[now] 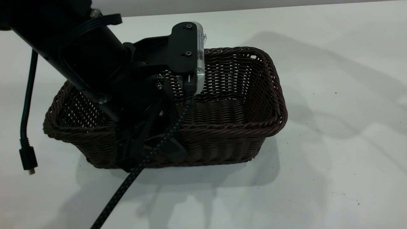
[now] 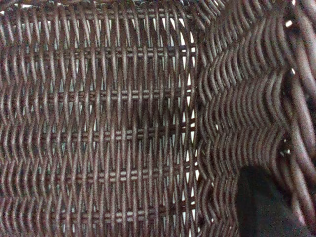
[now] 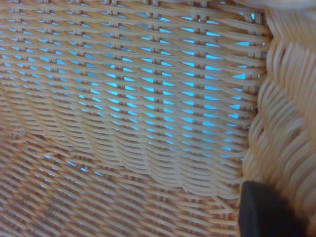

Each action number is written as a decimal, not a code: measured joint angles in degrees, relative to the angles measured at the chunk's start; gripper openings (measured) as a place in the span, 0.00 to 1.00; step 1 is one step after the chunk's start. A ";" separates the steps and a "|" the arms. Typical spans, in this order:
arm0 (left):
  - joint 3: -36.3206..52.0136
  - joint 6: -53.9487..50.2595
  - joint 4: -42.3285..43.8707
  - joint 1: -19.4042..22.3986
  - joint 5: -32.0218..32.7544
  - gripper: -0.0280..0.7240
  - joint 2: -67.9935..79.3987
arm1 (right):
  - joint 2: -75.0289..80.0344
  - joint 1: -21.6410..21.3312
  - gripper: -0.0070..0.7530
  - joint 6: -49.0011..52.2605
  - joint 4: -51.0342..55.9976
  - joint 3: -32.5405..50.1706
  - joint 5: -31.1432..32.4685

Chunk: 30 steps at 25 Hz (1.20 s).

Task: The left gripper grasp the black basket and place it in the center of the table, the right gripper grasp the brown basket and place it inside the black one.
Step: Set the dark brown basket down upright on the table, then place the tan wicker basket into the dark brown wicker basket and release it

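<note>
The black basket (image 1: 229,108) stands on the white table (image 1: 334,143), left of centre in the exterior view. My left gripper (image 1: 143,152) reaches down over its near long wall, one finger inside and one outside, shut on that wall. The left wrist view shows the basket's dark weave (image 2: 98,123) and one black finger (image 2: 261,207) against the wall. The brown basket (image 3: 123,98) fills the right wrist view. One black finger of my right gripper (image 3: 266,210) lies inside it against the wall by the braided rim; the other finger is hidden. The right arm is out of the exterior view.
A loose black cable with a plug (image 1: 28,159) hangs at the far left. A braided cable (image 1: 127,187) runs from the left arm's wrist camera (image 1: 190,47) down to the front edge. Bare table lies right of the black basket.
</note>
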 joint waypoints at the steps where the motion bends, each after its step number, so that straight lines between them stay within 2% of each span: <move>1: 0.00 0.00 0.00 0.00 0.00 0.20 0.00 | 0.00 0.00 0.14 0.00 0.00 0.00 0.00; 4: 0.00 -0.18 0.00 0.00 0.30 0.28 0.00 | 0.00 0.00 0.14 0.00 0.00 0.00 0.00; 11: 0.05 -0.25 -7.16 0.00 0.41 0.62 -0.09 | 0.00 0.00 0.14 -0.52 0.00 0.00 0.00; 14: 0.05 -0.20 -9.55 0.00 0.41 0.69 -1.30 | 0.00 0.00 0.14 -0.71 0.00 0.00 0.00; 21: 0.05 -0.10 -10.86 -0.05 2.12 0.71 -10.24 | 0.02 0.00 0.14 -0.83 0.00 0.00 0.00; 26: 0.05 -0.04 -16.94 -0.10 5.02 0.70 -20.24 | 0.38 0.00 0.14 -0.85 -1.79 -1.45 0.35; 30: 0.05 -0.04 -19.26 -0.10 4.90 0.68 -29.36 | 2.39 0.00 0.14 0.57 -2.26 -5.12 4.05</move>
